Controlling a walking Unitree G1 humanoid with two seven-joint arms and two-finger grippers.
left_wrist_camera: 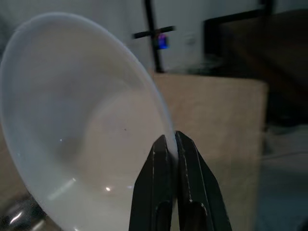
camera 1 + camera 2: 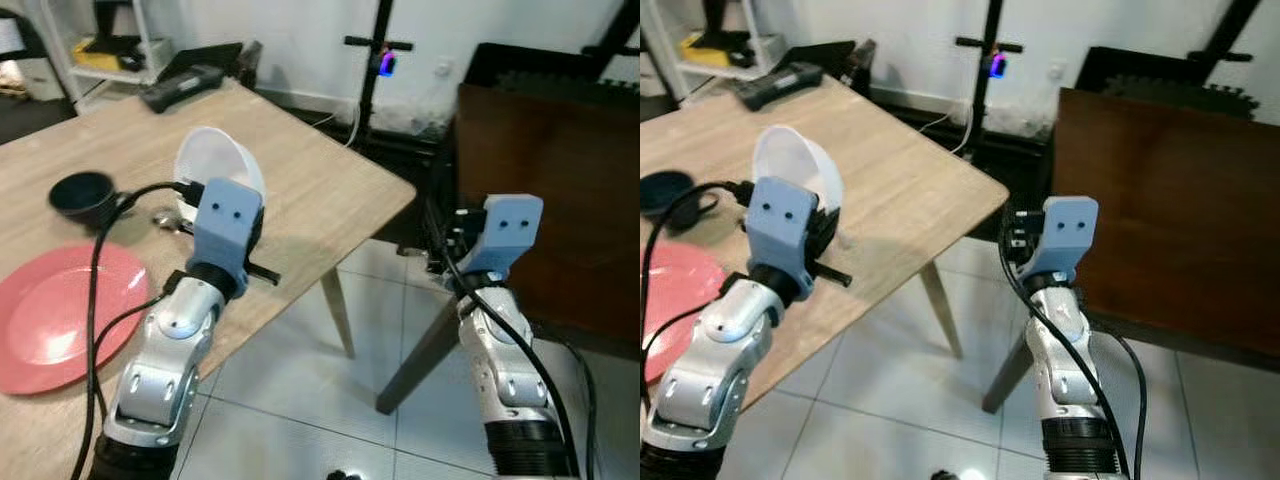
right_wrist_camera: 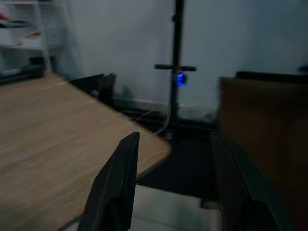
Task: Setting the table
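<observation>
A white bowl (image 2: 222, 165) hangs tilted on its side above the wooden table (image 2: 300, 180), with my left gripper (image 1: 172, 146) shut on its rim. The bowl's hollow (image 1: 72, 125) faces the left wrist camera. On the table's left lie a pink plate (image 2: 55, 310) and a small dark bowl (image 2: 82, 195). Something shiny (image 2: 165, 217) lies just beside the white bowl, partly hidden. My right gripper (image 3: 178, 159) is held off the table's right corner, above the floor, its fingers (image 3: 118, 178) wide apart and empty.
A dark brown table (image 2: 540, 200) stands to the right. A black stand with a blue light (image 2: 384, 62) rises behind the table's far corner. Black devices (image 2: 190, 75) lie at the table's far edge, with a white shelf (image 2: 110, 50) behind. White tiled floor (image 2: 300, 400) lies below.
</observation>
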